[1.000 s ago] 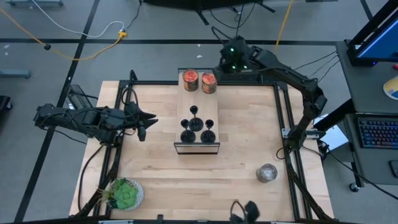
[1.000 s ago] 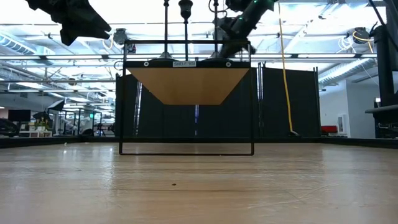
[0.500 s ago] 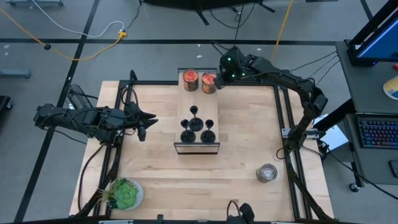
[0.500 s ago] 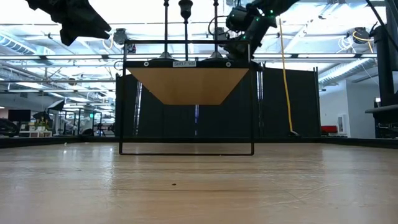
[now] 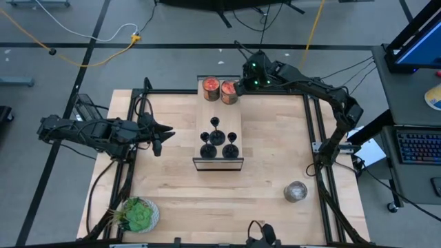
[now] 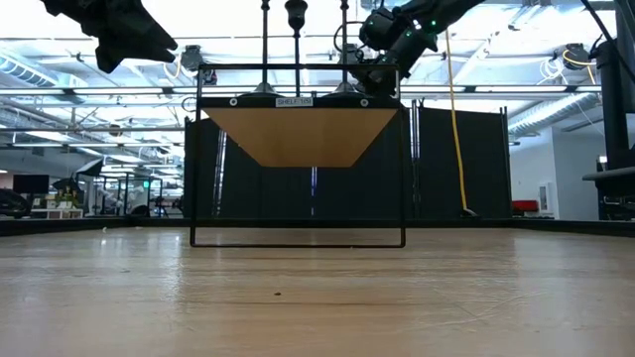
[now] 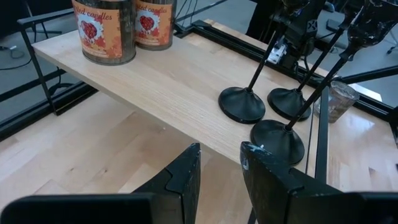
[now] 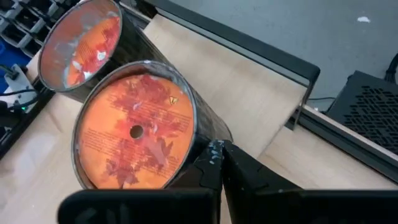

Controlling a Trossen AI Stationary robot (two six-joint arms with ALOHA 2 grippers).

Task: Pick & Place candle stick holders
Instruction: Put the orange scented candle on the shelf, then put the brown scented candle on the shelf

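Observation:
Three black candle stick holders [image 5: 218, 141] stand by their round bases [image 7: 244, 104] on the near end of a raised wooden shelf [image 5: 222, 109]. Two jars with red-orange labels [image 5: 220, 88] stand at the shelf's far end. My right gripper [image 5: 240, 88] is shut beside the right-hand jar [image 8: 134, 134], on the side toward the table's right. My left gripper [image 5: 164, 140] hangs open left of the shelf, its fingers [image 7: 186, 177] pointing at the holders, nothing between them. My right gripper's shut fingertips [image 8: 216, 152] stand right at the side wall of the right-hand jar [image 8: 205, 134], a little below its rim, slanting down from the far right. Whether they touch the jar I cannot tell. The jar stands upright on the shelf.
A clear greyish glass jar [image 5: 295, 191] stands on the table at the near right, and a green plant [image 5: 138, 215] at the near left corner. Black frame rails [image 5: 311, 131] run along the table's sides. The shelf rests on a thin black wire frame [image 6: 298, 238].
My right gripper has come down from above the table's far edge, up to the right-hand jar. The right-hand jar has shifted a little to the left; the other jar, the holders and my left arm have stayed where they were.

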